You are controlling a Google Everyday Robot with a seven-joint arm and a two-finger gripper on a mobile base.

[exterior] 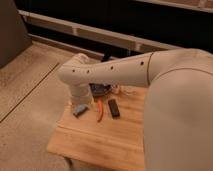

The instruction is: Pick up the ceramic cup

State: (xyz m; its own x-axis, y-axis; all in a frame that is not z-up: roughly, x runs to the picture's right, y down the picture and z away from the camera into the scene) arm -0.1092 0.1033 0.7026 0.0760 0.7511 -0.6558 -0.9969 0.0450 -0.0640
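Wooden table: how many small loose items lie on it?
3: grey-blue one left, orange one middle, black one right, in a row. Claw hangs above the grey-blue one; the arm may hide more.

Table front: the bare wood of the table [95, 142] leaves free room.
Table middle: orange tool [100, 110] and black bar [114, 108] lie near each other, with a narrow gap.
Left edge: gripper [80, 107] hangs high, beside the orange tool.
Table back: arm [115, 70] crosses above and blocks it.

1 high camera looks down: pincer [81, 106] over table [95, 142].
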